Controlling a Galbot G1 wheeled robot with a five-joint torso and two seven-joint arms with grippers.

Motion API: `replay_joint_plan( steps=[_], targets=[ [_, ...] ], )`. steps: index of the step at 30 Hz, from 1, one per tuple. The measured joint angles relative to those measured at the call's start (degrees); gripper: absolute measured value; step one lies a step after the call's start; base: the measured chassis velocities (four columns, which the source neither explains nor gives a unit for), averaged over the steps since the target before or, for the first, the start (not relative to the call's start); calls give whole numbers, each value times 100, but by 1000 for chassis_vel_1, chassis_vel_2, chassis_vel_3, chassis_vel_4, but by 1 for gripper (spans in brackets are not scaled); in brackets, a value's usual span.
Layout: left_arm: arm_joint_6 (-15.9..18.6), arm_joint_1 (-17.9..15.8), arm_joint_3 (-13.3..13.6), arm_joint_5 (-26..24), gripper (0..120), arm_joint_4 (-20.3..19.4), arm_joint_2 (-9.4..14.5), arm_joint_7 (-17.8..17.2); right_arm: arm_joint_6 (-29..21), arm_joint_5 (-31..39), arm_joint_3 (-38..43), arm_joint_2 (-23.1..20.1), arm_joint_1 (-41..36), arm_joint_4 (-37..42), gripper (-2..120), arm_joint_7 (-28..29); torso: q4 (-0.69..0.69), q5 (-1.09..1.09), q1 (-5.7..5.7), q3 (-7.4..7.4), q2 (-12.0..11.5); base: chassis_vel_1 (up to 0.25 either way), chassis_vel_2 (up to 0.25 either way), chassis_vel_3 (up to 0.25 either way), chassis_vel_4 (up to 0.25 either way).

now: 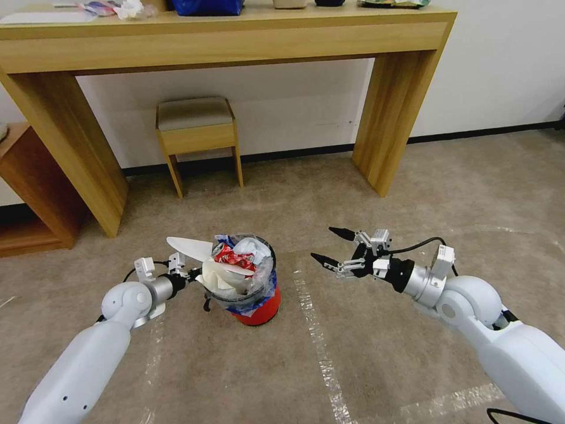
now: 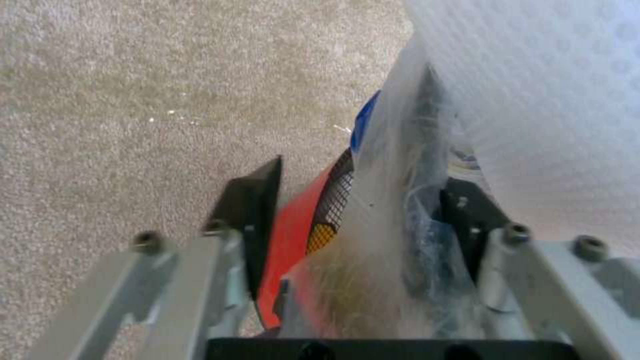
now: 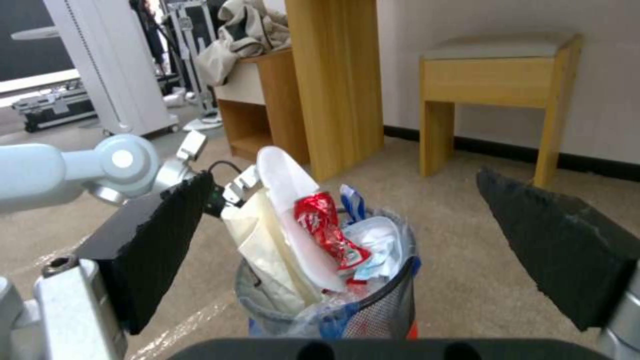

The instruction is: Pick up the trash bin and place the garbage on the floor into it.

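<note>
one trash bin [image 1: 253, 294], one stool [image 1: 197, 132], two end effectors

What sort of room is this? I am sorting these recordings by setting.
Probably a carpeted test room furnished like a home: a wooden console table against the white wall, a small padded stool beneath it, and lab equipment behind in the right wrist view.

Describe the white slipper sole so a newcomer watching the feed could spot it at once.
Start at the wooden desk and come forward across the carpet to the trash bin, straddled at its rim by the open left gripper. The slipper sole is the long flat white piece jutting above the rim toward the left arm, unlike the crumpled red can beside it.
</note>
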Motion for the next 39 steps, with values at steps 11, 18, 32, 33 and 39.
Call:
replay_joint_plan(
  steps=[11, 18, 32, 33, 39],
  targets=[
    [-67, 24, 0, -11, 95, -169, -16, 10, 61, -181, 168, 27, -234, -69, 100, -64, -1, 0, 0, 0, 0, 0, 0, 0, 0],
    [-210, 103, -25, 38, 100, -235, -30, 132, 98, -270, 260, 64, -353, -119, 100, -107, -1, 1, 0, 0, -1, 0, 0, 0, 0],
    [-276, 170, -46, 120, 100, -275, -10, 164, 123, -338, 394, 98, -510, -127, 100, -118, -1, 0, 0, 0, 0, 0, 0, 0, 0],
    [-285, 170, -54, 141, 100, -286, -7, 165, 125, -339, 418, 98, -531, -119, 100, -118, -1, 0, 0, 0, 0, 0, 0, 0, 0],
    [-307, 371, -215, 527, 100, -527, 221, 193, 144, -347, 826, 89, -817, 55, 100, -26, 3, 0, 0, -1, 0, 0, 0, 0, 0]
  ],
)
